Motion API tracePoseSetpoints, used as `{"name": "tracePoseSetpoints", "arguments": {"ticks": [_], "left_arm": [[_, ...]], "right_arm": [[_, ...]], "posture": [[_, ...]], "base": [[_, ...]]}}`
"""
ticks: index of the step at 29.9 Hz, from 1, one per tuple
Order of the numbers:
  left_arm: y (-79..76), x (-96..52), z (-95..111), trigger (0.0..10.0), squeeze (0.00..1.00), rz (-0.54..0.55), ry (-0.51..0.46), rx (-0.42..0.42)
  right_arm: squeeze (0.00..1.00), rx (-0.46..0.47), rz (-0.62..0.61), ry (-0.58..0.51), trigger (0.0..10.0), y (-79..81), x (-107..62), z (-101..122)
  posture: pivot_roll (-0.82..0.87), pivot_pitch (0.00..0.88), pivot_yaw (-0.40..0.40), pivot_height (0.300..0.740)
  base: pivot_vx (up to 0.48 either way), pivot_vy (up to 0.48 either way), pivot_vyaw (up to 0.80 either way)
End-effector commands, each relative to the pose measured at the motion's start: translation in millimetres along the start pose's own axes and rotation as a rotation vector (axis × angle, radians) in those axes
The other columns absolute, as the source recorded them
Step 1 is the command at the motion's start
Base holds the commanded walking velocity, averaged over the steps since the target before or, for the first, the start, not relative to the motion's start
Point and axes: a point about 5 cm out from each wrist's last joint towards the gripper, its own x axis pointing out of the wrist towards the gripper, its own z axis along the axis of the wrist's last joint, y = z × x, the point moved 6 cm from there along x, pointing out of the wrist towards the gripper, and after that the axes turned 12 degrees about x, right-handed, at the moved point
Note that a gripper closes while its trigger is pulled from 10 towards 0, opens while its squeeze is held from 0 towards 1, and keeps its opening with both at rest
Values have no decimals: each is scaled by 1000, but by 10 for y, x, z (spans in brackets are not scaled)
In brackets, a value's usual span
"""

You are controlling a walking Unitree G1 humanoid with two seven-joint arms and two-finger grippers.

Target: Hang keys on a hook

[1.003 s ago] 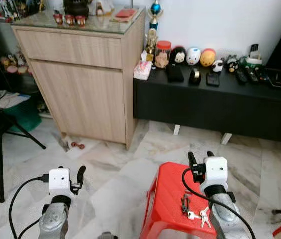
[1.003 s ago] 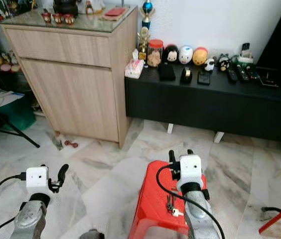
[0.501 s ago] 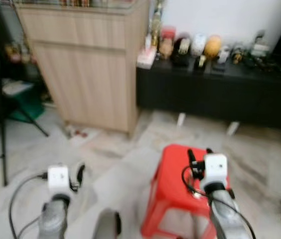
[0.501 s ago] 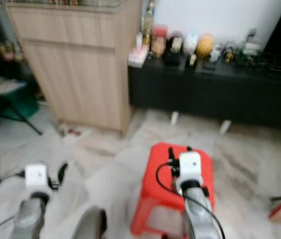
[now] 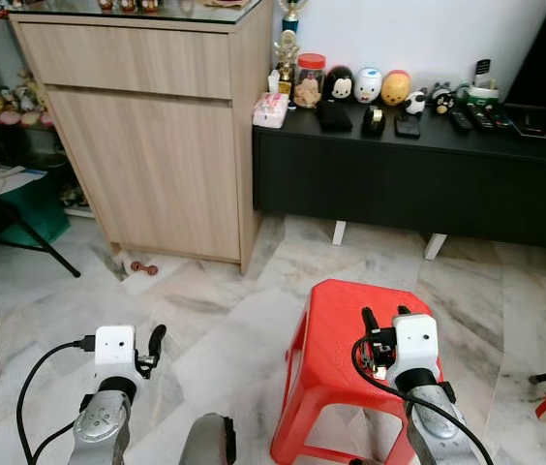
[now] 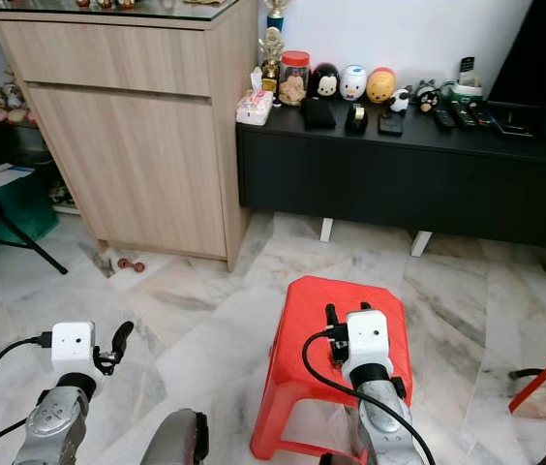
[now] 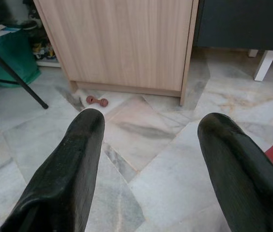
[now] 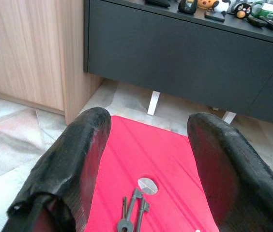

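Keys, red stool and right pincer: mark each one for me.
keys (image 8: 132,212), right wrist view, on the shafts of the bunch.
red stool (image 5: 326,334), left eye view, on its bare seat.
right pincer (image 8: 148,159), right wrist view, midway between its fingertips.

Red stool (image 5: 346,344) — grey keys (image 8: 132,212)

A living room corner on marble floor (image 5: 215,320).
Ahead of me a pale wooden cabinet (image 5: 147,145) stands beside a low black TV bench (image 5: 418,184) against a white wall (image 5: 418,34); a red plastic stool (image 5: 336,339) sits nearer.
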Motion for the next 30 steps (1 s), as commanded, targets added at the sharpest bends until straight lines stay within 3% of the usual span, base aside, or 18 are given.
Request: {"name": "tracePoseSetpoints", "arguments": {"ticks": [1, 9, 18, 23, 27, 30], "left_arm": [[19, 9, -27, 10000, 0, -2, 15, -1], [30, 25, -33, 10000, 0, -8, 20, 14], [55, 28, -31, 10000, 0, -9, 15, 26], [56, 35, -28, 10000, 0, -14, 13, 22], [43, 48, -12, 10000, 0, -22, 9, 18], [48, 58, 11, 10000, 0, -21, 0, 15]], "right_arm": [[0, 10, -14, 6, 10000, -36, 10, -6], [0, 79, -60, 24, 10000, -82, 23, -41], [0, 109, -126, 88, 10000, -233, 10, -193], [0, 150, -183, 189, 10000, -359, 2, -397], [0, 111, -181, 292, 10000, -400, -21, -595], [0, 135, -176, 301, 10000, -398, -17, -628]], "posture": [[138, 0, -33, 622], [144, 0, -33, 622], [146, 0, -28, 622], [144, 0, -23, 622], [147, 0, -20, 622], [152, 0, -20, 622]], "base": [[0, 296, 0], [0, 272, 0], [0, 0, 0], [0, 0, 0], [0, 0, 0], [0, 0, 0]]}}
